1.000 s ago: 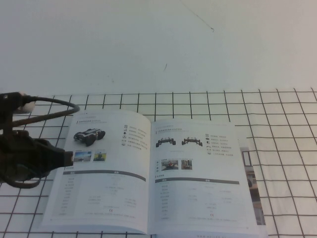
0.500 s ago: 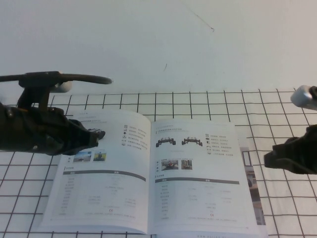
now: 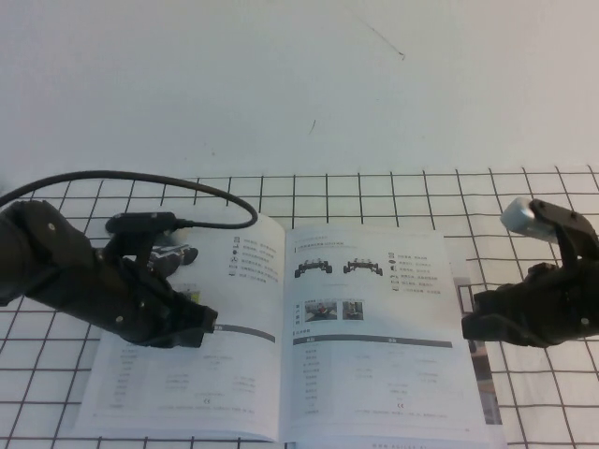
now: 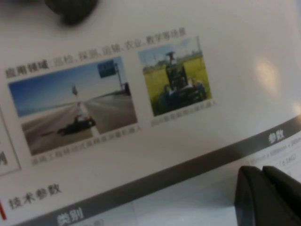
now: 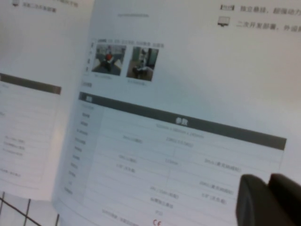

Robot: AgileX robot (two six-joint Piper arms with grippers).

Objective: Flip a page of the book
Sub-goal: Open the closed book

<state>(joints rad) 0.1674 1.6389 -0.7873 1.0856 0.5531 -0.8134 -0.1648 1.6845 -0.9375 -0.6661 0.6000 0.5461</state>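
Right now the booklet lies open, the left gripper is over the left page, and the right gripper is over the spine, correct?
Not quite. In the high view the right gripper is at the outer edge of the right-hand page, not the spine. The book is open, and the left gripper is over its left page.

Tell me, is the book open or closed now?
Open. The book lies spread flat on the grid cloth, both printed pages facing up; the page with two vehicles is not lifted.

One book (image 3: 281, 327), two end effectors
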